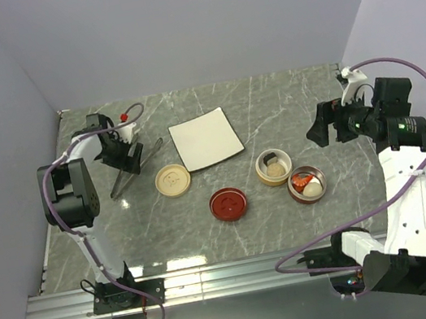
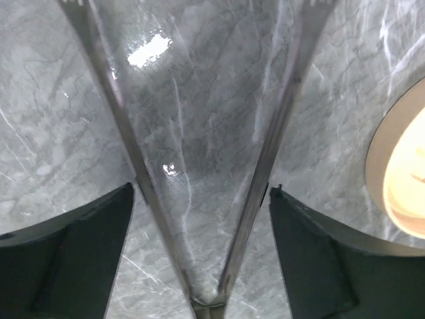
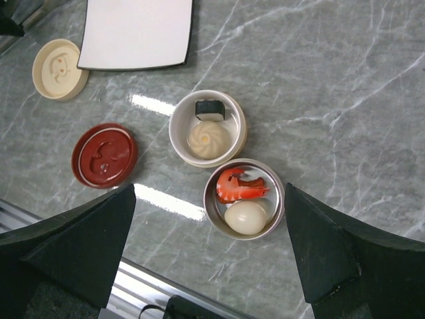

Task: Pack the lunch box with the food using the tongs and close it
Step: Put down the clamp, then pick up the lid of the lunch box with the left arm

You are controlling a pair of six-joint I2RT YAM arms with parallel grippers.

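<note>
The silver tongs (image 2: 265, 153) lie on the marble at the far left (image 1: 134, 172), joined end toward the wrist. My left gripper (image 2: 199, 193) straddles them, open, each dark finger (image 2: 73, 252) a sliver off a tong arm. The lunch box is two round bowls. The beige bowl (image 3: 176, 129) holds a beige ball (image 3: 208, 138) and a dark-wrapped sushi roll (image 3: 210, 109). The metal bowl (image 3: 211, 206) holds a red-orange shrimp (image 3: 239, 186) and a white egg (image 3: 245, 217). My right gripper (image 3: 210, 189) hangs open above the bowls (image 1: 317, 131), holding nothing.
A beige lid (image 1: 173, 180) and a red lid (image 1: 228, 204) lie loose left of the bowls. The white square plate (image 1: 205, 138) sits bare at the back middle. The aluminium rail (image 1: 233, 276) runs along the near table edge, and walls close in the left and right sides.
</note>
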